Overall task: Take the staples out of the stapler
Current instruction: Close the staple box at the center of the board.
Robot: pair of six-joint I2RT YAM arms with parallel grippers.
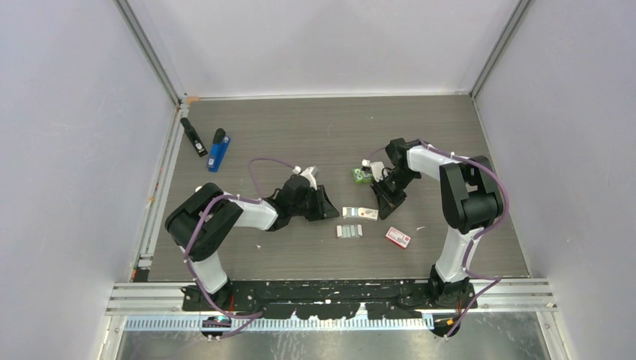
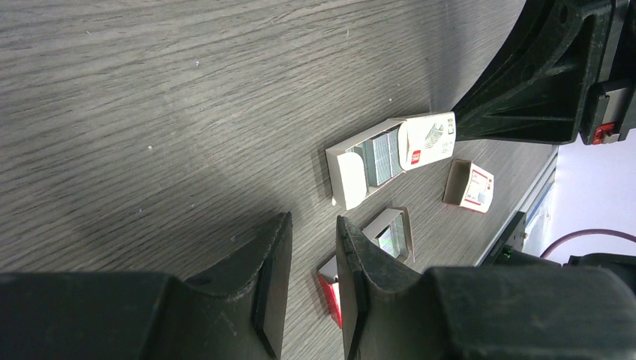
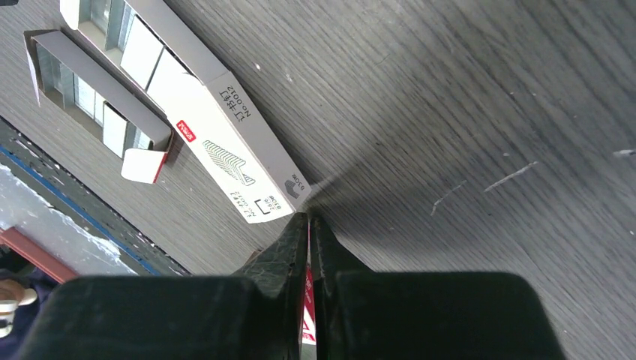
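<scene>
Silvery ribbed staple strips point(image 2: 382, 157) sit in open white cardboard box point(image 2: 427, 141) at middle of worktop point(image 1: 315, 124), long axis slanting up-right. Left jaws just below-left: narrow gap, empty. Right jaws shut, seemingly empty, tips at box end. Blue stapler point(image 1: 218, 150) upper left, left arm nearer.

obstacles: open boxes point(image 1: 350, 231) mid-table, staplers point(image 1: 218, 150) far-left | free: table point(image 1: 322, 127) far centre

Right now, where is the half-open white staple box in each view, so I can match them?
Top external: half-open white staple box near mid-frame, just left of the right gripper.
Left wrist: the box right of centre.
Right wrist: the box upper left, running towards centre.
Shared landmark: the right gripper's closed tips at the box's printed sleeve end.
</scene>
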